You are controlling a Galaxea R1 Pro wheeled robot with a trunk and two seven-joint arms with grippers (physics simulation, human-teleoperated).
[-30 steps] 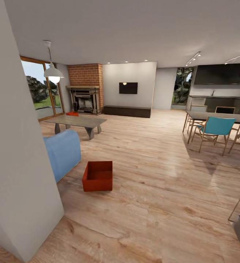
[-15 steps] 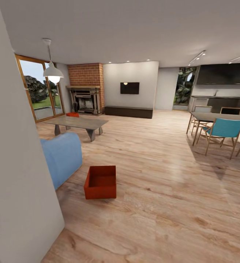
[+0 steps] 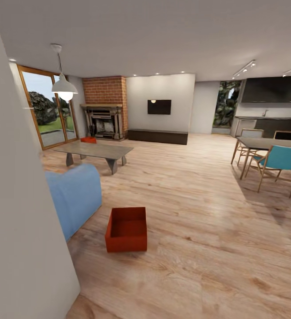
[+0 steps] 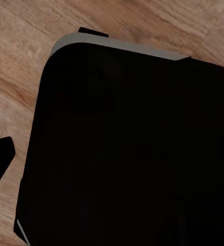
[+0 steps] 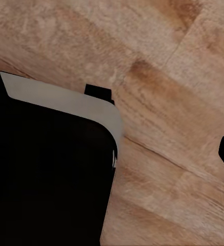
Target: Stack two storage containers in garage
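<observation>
Head view: we should drive squarely up to the near storage container (image 3: 126, 229) beside the sofa (image 3: 73, 196); claw states probably cannot be judged here.

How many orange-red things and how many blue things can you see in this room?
Orange-red: 2, the open bin on the wood floor and a second bin by the low table.
Blue: 2, the sofa end and one dining chair.
Total: 4
</observation>
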